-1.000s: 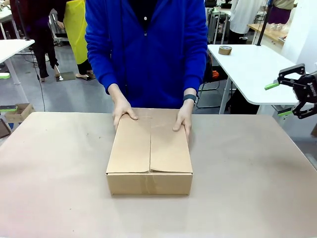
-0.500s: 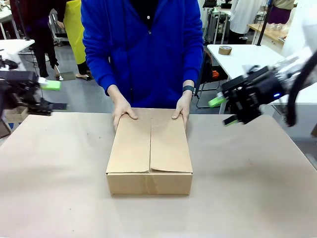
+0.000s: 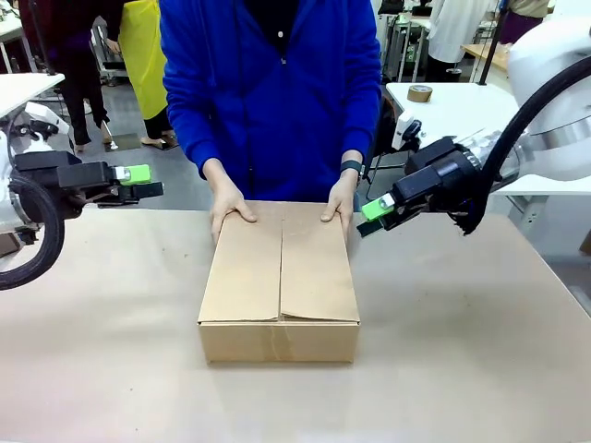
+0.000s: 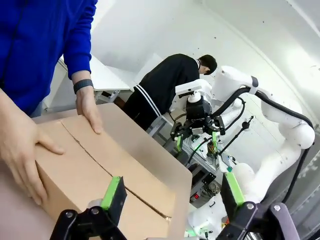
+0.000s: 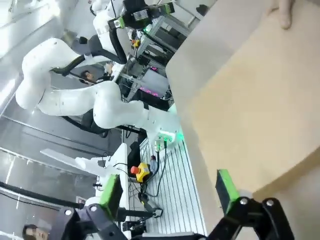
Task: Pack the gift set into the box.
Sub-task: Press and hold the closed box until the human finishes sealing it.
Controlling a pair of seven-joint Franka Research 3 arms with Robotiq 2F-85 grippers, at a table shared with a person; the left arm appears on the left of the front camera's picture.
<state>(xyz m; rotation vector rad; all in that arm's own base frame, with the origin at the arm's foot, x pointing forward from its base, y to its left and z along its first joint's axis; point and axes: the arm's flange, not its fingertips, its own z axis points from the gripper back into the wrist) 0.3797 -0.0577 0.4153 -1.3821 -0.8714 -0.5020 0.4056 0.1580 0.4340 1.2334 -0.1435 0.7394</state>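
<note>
The box (image 3: 279,288) lies in the middle of the table with its top flaps folded shut. The person's hands (image 3: 229,205) press on the far end of the flaps. The gift set is hidden. My left gripper (image 3: 143,182) hovers open to the left of the box, level with the person's hands. Coming in from the right, my right gripper (image 3: 367,219) is open just beside the person's other hand (image 3: 340,205). In the left wrist view the open gripper (image 4: 172,192) faces the box (image 4: 100,170). The right wrist gripper (image 5: 168,192) is open toward the box's side (image 5: 250,115).
The brown table top (image 3: 462,351) has free room in front of and beside the box. A white table (image 3: 462,129) with a roll of tape (image 3: 419,92) stands behind on the right. People stand farther back on the left.
Both arms have swung in toward the box: the left came in from the left edge, the right moved left and down to the person's hand. The hands and box stayed put.
</note>
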